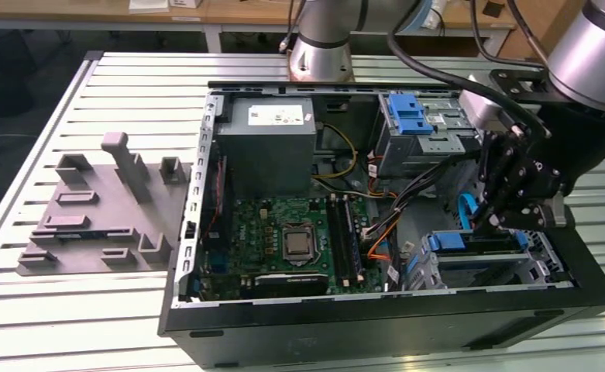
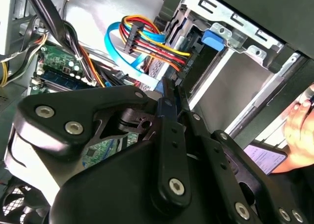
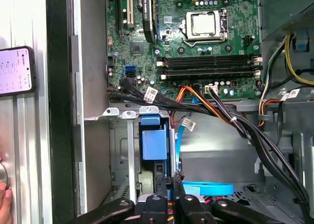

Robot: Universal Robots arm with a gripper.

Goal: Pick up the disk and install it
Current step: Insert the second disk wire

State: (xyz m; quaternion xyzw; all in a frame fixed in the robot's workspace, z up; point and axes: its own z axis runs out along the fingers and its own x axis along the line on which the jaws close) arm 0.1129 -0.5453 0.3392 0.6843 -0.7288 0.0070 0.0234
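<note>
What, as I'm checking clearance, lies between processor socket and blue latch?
In the first wrist view: memory slots and bundled cables, between processor socket and blue latch.

A slatted metal table with three things on it

We see a grey metal table (image 1: pixel 33 310) made of long slats. On it lies an open black computer case (image 1: pixel 385 325), and beside it, toward the exterior view's left, a grey moulded holder (image 1: pixel 95 225) with upright posts. The robot arm's base (image 1: pixel 321 58) stands at the table's far edge.

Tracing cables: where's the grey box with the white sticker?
The grey box sits in the case's far corner, toward the exterior view's left, just behind the motherboard.
</note>
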